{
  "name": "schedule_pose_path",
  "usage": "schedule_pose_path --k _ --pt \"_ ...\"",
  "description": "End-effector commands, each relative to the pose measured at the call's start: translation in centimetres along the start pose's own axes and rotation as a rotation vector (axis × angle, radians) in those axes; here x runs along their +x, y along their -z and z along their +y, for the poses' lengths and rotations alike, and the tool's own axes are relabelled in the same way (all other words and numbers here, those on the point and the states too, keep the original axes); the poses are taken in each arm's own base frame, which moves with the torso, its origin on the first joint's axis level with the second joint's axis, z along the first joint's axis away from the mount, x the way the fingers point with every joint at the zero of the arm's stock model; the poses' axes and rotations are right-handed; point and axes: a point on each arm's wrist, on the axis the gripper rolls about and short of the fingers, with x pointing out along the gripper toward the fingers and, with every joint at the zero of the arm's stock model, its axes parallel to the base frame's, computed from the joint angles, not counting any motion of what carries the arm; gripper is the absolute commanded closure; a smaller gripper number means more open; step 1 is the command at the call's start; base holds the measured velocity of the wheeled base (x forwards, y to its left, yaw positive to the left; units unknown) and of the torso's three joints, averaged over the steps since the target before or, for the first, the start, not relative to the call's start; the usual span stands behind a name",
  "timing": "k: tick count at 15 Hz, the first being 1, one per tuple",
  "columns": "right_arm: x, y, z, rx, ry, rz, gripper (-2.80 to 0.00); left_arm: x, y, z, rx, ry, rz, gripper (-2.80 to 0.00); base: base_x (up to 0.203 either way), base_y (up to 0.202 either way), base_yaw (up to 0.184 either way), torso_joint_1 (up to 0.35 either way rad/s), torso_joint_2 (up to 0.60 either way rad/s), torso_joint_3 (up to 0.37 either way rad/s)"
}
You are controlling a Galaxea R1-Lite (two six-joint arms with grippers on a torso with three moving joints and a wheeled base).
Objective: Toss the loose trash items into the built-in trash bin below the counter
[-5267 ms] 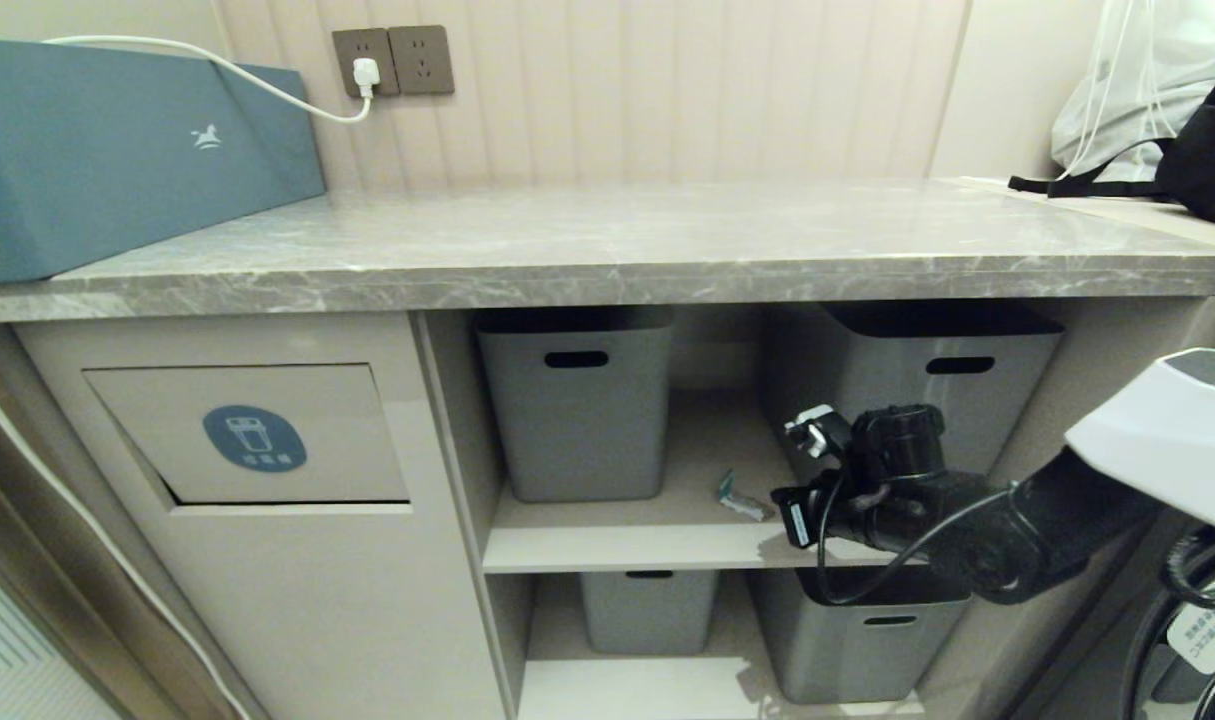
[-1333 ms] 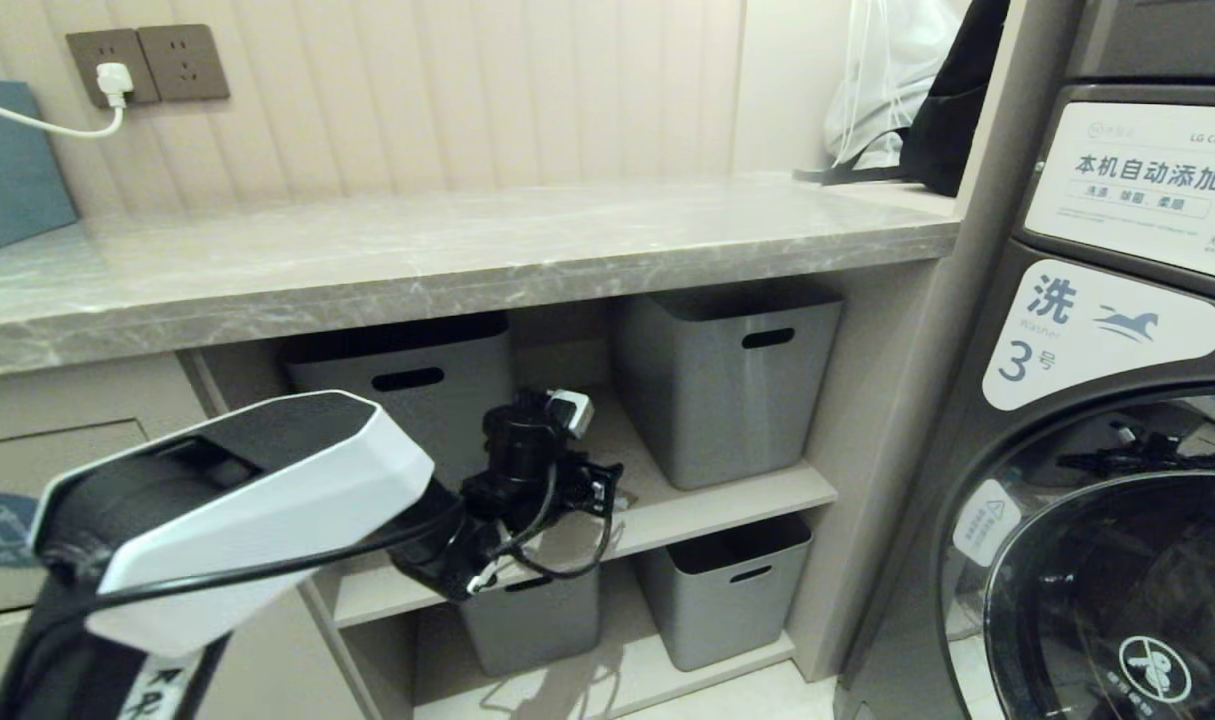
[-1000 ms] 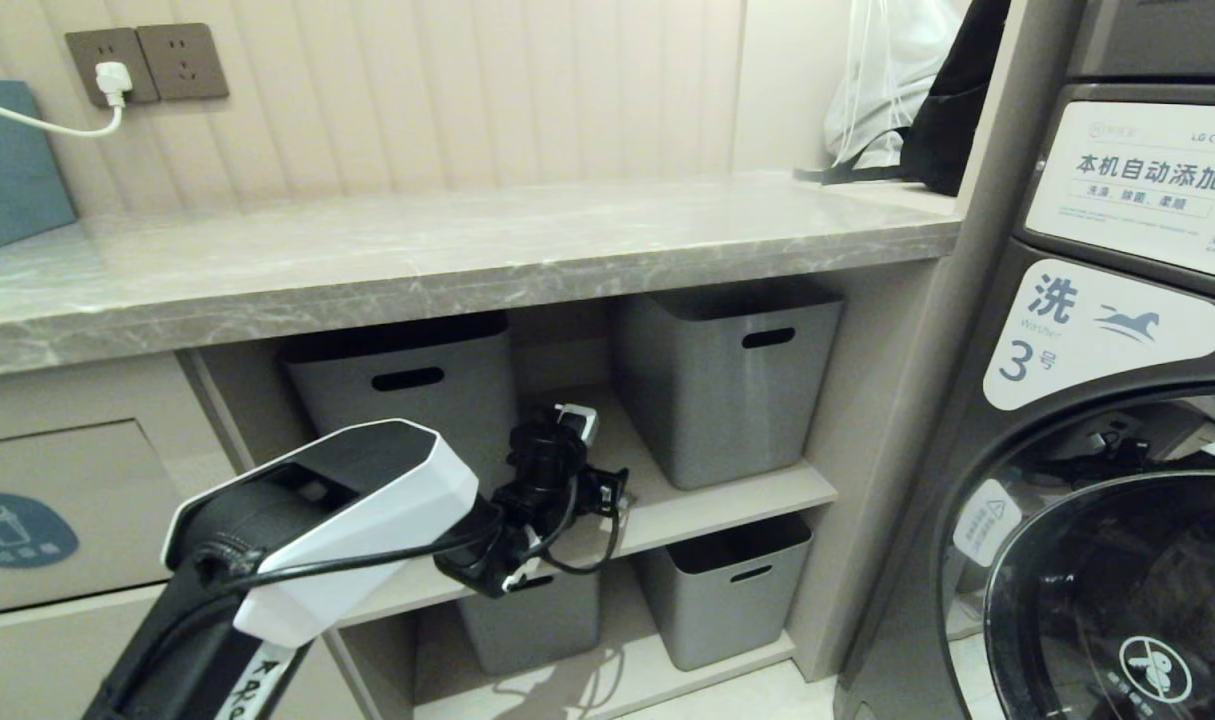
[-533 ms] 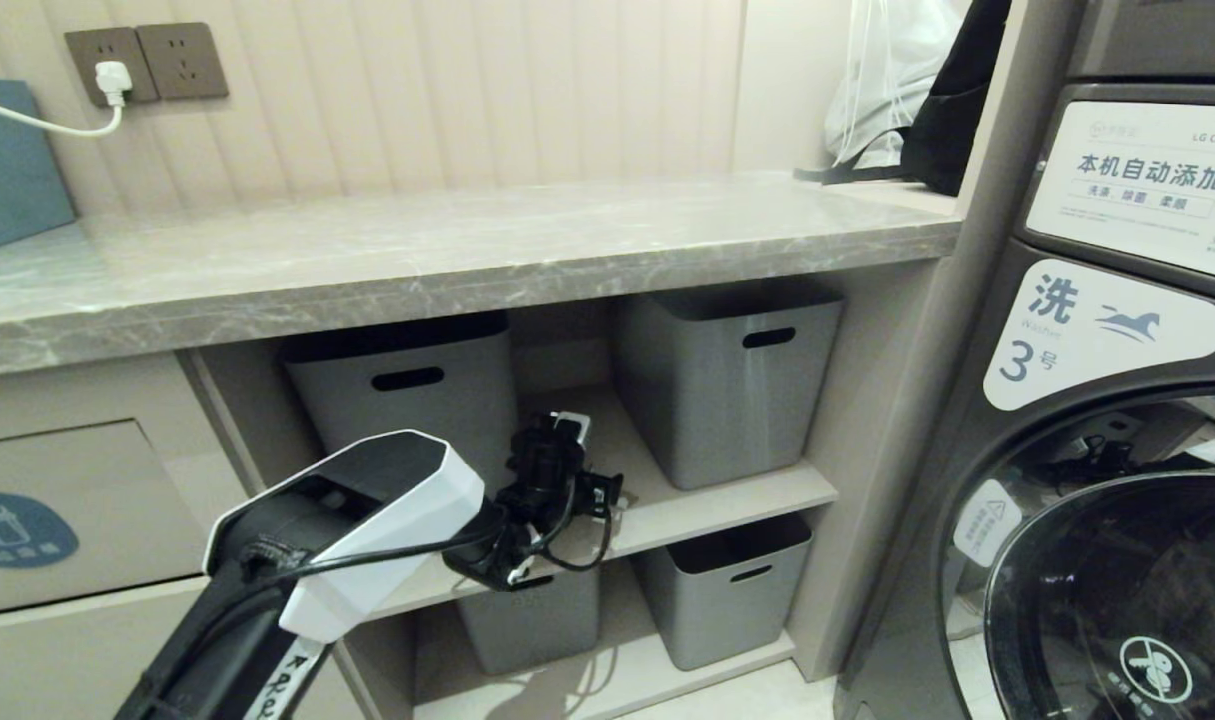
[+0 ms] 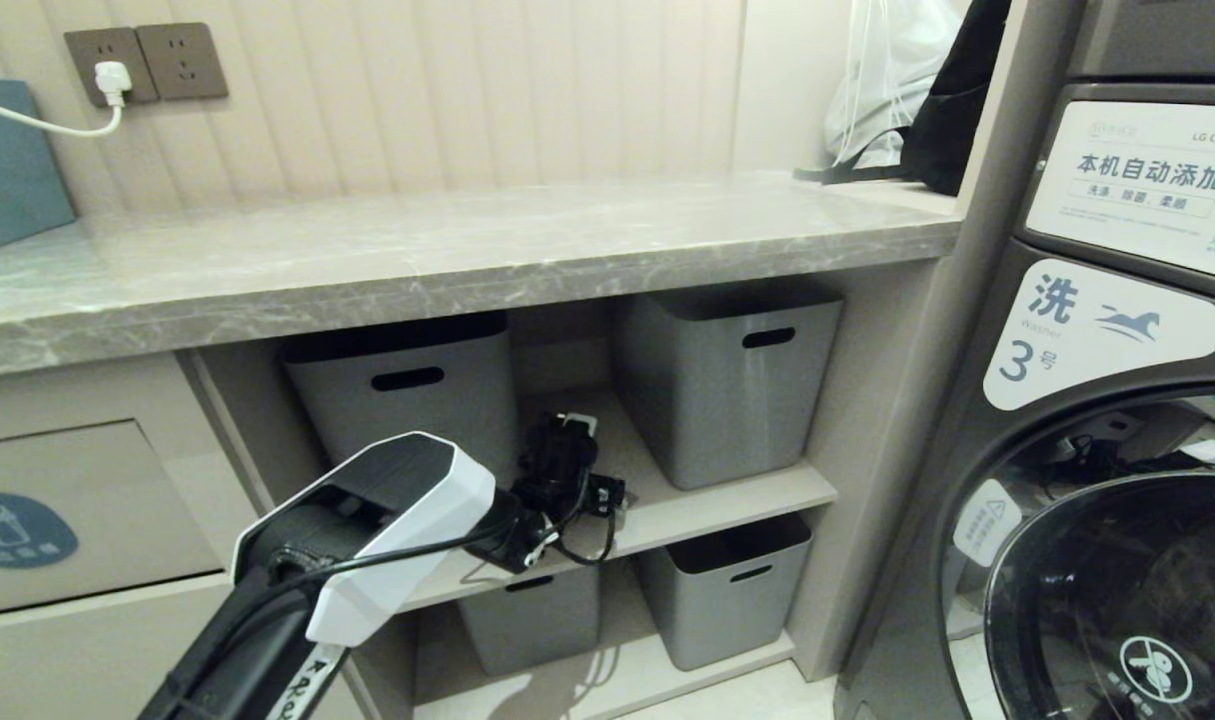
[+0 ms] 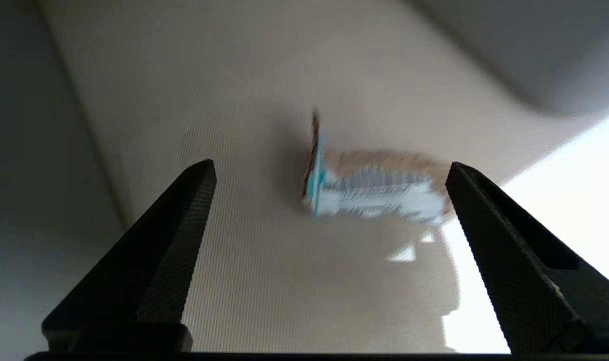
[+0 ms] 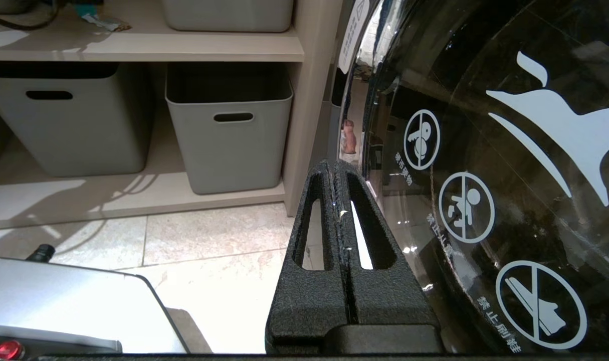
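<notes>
Washing machine [image 5: 1097, 400] fills the right of the head view; grey marble-look counter [image 5: 447, 250] runs across, open shelving below it holding grey tubs [image 5: 727, 370]. Built-in trash bin [image 5: 77, 510] sits at the far left edge, blue sticker half cut off.

Left arm reaches onto the upper shelf [image 5: 727, 500], between the two tubs. Left gripper [image 6: 329, 175]: jaws spread wide, nothing between the pads. Crumpled teal-and-white wrapper [image 6: 369, 193] lies on the shelf board ahead of the gripper, roughly between the fingertips but nearer one of them; not touching either.

Right gripper [image 7: 342, 200]: jaws pressed together, empty, parked low beside the washer door.

Risks, judged:
- Wrapper off-centre: closing now may let one finger nudge it aside rather than pinch it.
- It is light and lies flat; fingertips may scrape the board and slide it toward the tub.
- Narrow gap between the tubs: wrist may bump a tub.
- Bin is well apart, off to the left; a weak pinch could drop the wrapper in transit.

Hard to read: wrapper blurred in the left wrist view, hidden by the gripper body in the head view. Its teal end is visible in the right wrist view.
</notes>
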Motion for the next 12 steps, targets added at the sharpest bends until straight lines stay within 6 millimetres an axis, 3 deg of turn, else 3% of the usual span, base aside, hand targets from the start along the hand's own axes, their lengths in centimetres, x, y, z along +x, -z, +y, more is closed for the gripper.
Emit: schedule_pose_path --k 1,6,7,12 --pt "0.01 0.02 0.00 -0.001 -0.002 0.003 0.00 0.09 -0.28 0.05 -0.004 -0.009 -0.004 -2.80 0.000 0.000 0.000 0.000 0.00 0.000" --pt "0.01 -0.02 0.00 -0.003 -0.002 0.002 0.00 0.41 -0.65 -0.06 -0.057 -0.014 0.019 -2.80 0.000 0.000 0.000 0.000 0.00 0.000" --pt "0.00 -0.01 0.00 -0.003 -0.003 0.001 0.00 0.39 -0.70 -0.05 -0.065 -0.014 0.025 0.00 0.000 0.000 0.000 0.000 0.00 0.000" --pt "0.01 0.00 0.00 -0.005 -0.004 0.001 0.00 0.54 -0.76 0.00 -0.072 -0.019 0.047 0.00 0.000 0.000 0.000 0.000 0.00 0.000"
